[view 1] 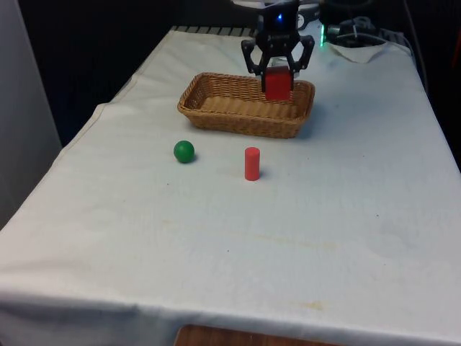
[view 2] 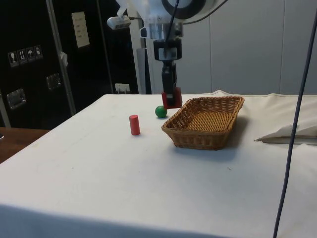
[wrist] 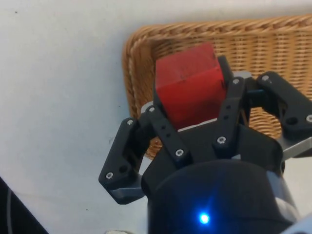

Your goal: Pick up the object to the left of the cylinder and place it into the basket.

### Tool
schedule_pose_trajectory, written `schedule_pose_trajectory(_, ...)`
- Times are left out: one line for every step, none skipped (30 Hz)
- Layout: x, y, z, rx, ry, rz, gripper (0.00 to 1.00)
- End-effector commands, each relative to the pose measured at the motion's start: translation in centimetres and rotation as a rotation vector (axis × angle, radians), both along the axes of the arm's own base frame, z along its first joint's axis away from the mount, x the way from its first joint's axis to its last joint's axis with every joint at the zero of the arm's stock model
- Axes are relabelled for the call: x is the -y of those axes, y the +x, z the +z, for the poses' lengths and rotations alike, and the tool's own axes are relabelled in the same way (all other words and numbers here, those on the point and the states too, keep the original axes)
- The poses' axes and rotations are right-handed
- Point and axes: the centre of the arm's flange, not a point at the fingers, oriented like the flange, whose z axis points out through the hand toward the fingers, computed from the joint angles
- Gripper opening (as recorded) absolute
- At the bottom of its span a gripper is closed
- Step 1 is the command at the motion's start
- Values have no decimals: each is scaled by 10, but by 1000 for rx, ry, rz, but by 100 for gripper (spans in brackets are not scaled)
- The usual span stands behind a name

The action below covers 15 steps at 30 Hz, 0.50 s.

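My gripper [view 1: 277,72] is shut on a red block [view 1: 277,83] and holds it in the air over the wicker basket's [view 1: 238,124] end on the front view's right. In the side view the red block [view 2: 171,99] hangs just above the basket's [view 2: 198,139] near corner rim. The wrist view has the red block [wrist: 190,90] between the fingers, with the basket's inside under it. A green ball [view 1: 184,151] lies on the cloth in front of the basket. A red cylinder [view 1: 251,163] stands upright to the ball's right in the front view.
A crumpled white cloth [view 1: 360,50] lies at the table's far right corner in the front view. A dark cable [view 2: 297,99] hangs down at the side view's right. Open cloth stretches between the cylinder and the table's near edge.
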Motion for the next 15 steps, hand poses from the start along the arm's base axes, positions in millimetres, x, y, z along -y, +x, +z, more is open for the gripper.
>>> schedule_pose_trajectory(2, -1, -1, -2, -1, 4, 0)
schedule_pose_trajectory(6, -4, -1, 1, -11, 10, 0)
schedule_pose_trajectory(8, -5, -1, 0, -12, 11, 0)
schedule_pose_trajectory(11, -7, -2, -1, -14, 17, 0)
schedule_pose_trajectory(13, -8, -2, -3, -16, 19, 0)
schedule_pose_trajectory(14, -10, -3, -4, -18, 22, 0)
schedule_pose_trajectory(16, -11, -3, -5, -20, 26, 0)
schedule_pose_trajectory(17, -12, -3, -7, -22, 28, 0)
schedule_pose_trajectory(15, -11, -3, -14, -12, 25, 0)
schedule_pose_trajectory(19, -13, -4, -9, -25, 30, 0)
schedule_pose_trajectory(20, -15, -3, -9, -26, 33, 0)
schedule_pose_trajectory(23, -17, -4, -12, -29, 38, 0)
schedule_pose_trajectory(25, -19, -5, -12, -31, 41, 0)
schedule_pose_trajectory(27, -20, -6, -13, -33, 45, 0)
schedule_pose_trajectory(28, -21, -6, -13, -34, 48, 0)
